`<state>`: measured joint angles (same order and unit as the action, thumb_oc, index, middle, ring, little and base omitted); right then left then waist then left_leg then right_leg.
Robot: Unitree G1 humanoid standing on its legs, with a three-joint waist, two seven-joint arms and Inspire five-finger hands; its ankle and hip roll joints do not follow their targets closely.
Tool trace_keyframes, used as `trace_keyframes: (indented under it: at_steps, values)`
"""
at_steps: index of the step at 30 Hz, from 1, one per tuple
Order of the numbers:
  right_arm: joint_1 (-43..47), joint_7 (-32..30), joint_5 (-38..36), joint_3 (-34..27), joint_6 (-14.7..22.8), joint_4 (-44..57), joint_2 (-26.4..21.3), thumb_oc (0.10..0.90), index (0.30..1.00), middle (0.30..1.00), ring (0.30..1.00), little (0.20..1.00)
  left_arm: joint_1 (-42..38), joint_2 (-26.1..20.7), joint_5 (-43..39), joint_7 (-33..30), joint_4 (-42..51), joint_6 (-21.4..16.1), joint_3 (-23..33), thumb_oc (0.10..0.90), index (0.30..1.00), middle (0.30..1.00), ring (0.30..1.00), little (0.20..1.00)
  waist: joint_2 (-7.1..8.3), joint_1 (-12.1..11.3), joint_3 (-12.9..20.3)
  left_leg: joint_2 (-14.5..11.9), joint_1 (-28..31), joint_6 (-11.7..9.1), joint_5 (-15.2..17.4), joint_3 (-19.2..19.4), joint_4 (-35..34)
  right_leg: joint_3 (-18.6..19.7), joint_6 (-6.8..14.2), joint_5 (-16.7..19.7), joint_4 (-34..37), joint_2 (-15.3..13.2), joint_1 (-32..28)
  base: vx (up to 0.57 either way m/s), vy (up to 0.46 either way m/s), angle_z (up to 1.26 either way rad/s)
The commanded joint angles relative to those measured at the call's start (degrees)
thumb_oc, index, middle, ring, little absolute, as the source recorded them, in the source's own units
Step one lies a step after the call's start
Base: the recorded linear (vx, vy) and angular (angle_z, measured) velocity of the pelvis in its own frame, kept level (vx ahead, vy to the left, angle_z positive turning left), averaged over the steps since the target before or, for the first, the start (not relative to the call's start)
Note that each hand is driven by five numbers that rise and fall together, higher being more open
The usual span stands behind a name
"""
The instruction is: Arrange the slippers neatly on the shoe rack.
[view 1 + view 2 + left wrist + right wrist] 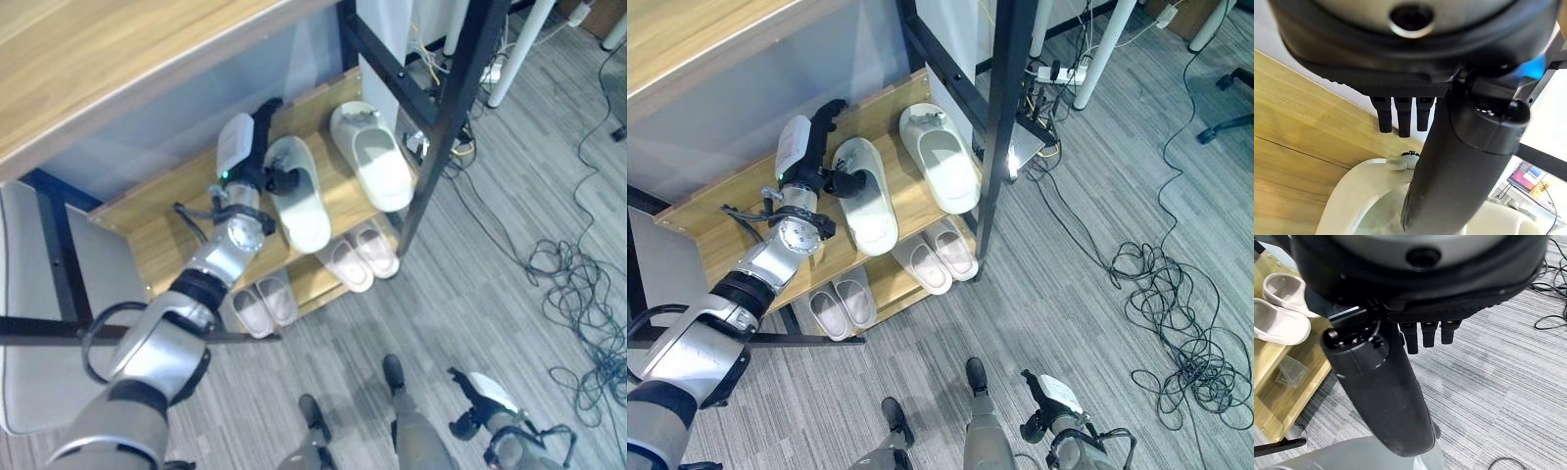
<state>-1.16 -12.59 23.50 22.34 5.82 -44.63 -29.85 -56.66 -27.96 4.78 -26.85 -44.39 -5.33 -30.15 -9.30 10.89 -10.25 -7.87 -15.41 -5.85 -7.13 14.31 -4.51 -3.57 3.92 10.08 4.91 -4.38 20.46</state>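
Two large white slippers lie side by side on the wooden rack's upper shelf [157,220], toes pointing back. My left hand [247,147] lies along the outer side of the left slipper [304,211]. Its fingers are straight and point at the back of the shelf, and its thumb [1459,171] rests over the slipper's [1352,200] toe end. The right slipper [377,162] lies apart, close to the black post. My right hand [1050,399] hangs low over the floor with relaxed fingers, holding nothing.
Two pairs of small pale slippers [358,257] [265,305] sit on the lower shelf. A black frame post [446,117] stands at the rack's right end under a wooden desk top [98,59]. Tangled cables [578,294] lie on the grey floor to the right.
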Motion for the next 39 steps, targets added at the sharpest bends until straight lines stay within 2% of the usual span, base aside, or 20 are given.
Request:
trace_keyframes:
  at_steps: [1, 8, 13, 17, 21, 26, 29, 39]
  values:
    - [-1.7, -2.0, -1.7, -0.3, 1.5, 2.5, -1.7, 0.8, 0.9, 0.9, 0.9, 0.9, -5.6, -2.5, 0.2, -4.0, 0.4, -4.1, 4.8, 0.8, 0.9, 0.9, 0.9, 0.9, 3.0, -0.4, 2.2, 0.4, 0.6, -2.1, 0.7, -2.6, -0.5, -3.9, 4.9, -4.7, 0.1, -1.2, -1.2, -0.03, -0.021, 0.11]
    - [-1.3, -2.3, -1.3, -0.9, 1.4, 2.5, -1.3, 0.8, 0.9, 0.9, 0.9, 0.9, 0.3, -1.6, 3.0, -3.5, 9.2, -4.7, 6.5, 0.8, 0.9, 0.9, 0.9, 0.9, 3.79, -1.7, 1.6, 0.2, 0.1, -2.0, 0.3, -3.7, -0.5, -4.9, 4.7, -4.9, 0.1, -1.2, -1.6, -0.03, -0.02, 0.1]
    - [-1.2, -2.4, -1.3, -1.2, 1.3, 2.8, -0.9, 0.8, 0.9, 0.9, 0.9, 0.9, 4.5, -1.4, 1.8, -2.7, 14.6, -6.0, 8.4, 0.8, 0.9, 0.9, 0.9, 0.9, 4.18, -2.4, 1.5, 0.2, 0.3, -2.1, 0.1, -3.9, -0.5, -5.3, 4.5, -5.1, 0.1, -1.0, -2.1, -0.02, -0.01, 0.05]
    - [-1.2, -1.8, -0.6, -1.2, 0.7, 3.0, -0.7, 0.8, 0.9, 0.9, 0.9, 0.9, 10.8, -1.0, -6.9, -0.6, 21.7, -9.6, 12.7, 0.8, 0.9, 0.9, 0.9, 0.9, 4.3, -3.4, 1.6, 0.3, 0.8, -2.0, 0.2, -4.2, -0.5, -5.4, 4.3, -5.3, 0.1, -1.0, -2.7, -0.01, 0.002, 0.03]
    - [-1.1, -1.2, 0.2, -1.1, -0.5, 2.9, -0.2, 0.8, 0.9, 0.9, 0.9, 0.9, 16.1, 2.6, -19.4, 3.0, 25.2, -12.3, 16.4, 0.8, 0.9, 0.9, 0.9, 0.9, 4.16, -4.2, 1.7, 0.4, 1.3, -1.9, 0.1, -4.2, -0.5, -5.8, 4.1, -5.6, 0.1, -0.9, -3.5, -0.01, 0.0, 0.04]
    - [-1.0, -0.8, 0.4, -1.2, -1.2, 2.8, 0.1, 0.8, 0.9, 0.9, 0.9, 0.9, 20.4, 4.9, -26.9, 6.5, 26.0, -12.7, 17.5, 0.8, 0.9, 0.9, 0.9, 0.9, 4.12, -4.5, 1.8, 0.4, 1.9, -1.8, 0.1, -4.5, -0.5, -5.9, 3.9, -5.7, 0.1, -0.9, -4.3, -0.01, -0.002, 0.11]
    - [-1.0, -0.5, 1.3, -1.1, -1.8, 3.7, 0.3, 0.8, 0.9, 0.9, 0.9, 0.9, 25.0, 8.6, -36.0, 10.9, 26.1, -12.3, 17.7, 0.8, 0.9, 0.9, 0.9, 0.9, 4.37, -4.8, 1.8, 0.4, 2.2, -1.6, 0.1, -4.6, -0.5, -6.2, 3.8, -5.8, 0.1, -0.8, -4.8, -0.02, -0.003, 0.01]
    - [-0.9, -1.4, 2.5, -1.1, -2.6, 3.9, 0.4, 0.8, 0.9, 0.9, 0.9, 0.9, 27.4, 12.9, -39.1, 13.6, 25.6, -10.9, 14.8, 0.8, 0.9, 0.9, 0.9, 0.9, 4.67, -4.5, 1.9, 0.5, 1.7, -1.3, 0.0, -4.4, -0.5, -6.1, 3.6, -5.6, 0.1, -0.8, -4.3, -0.01, 0.0, 0.01]
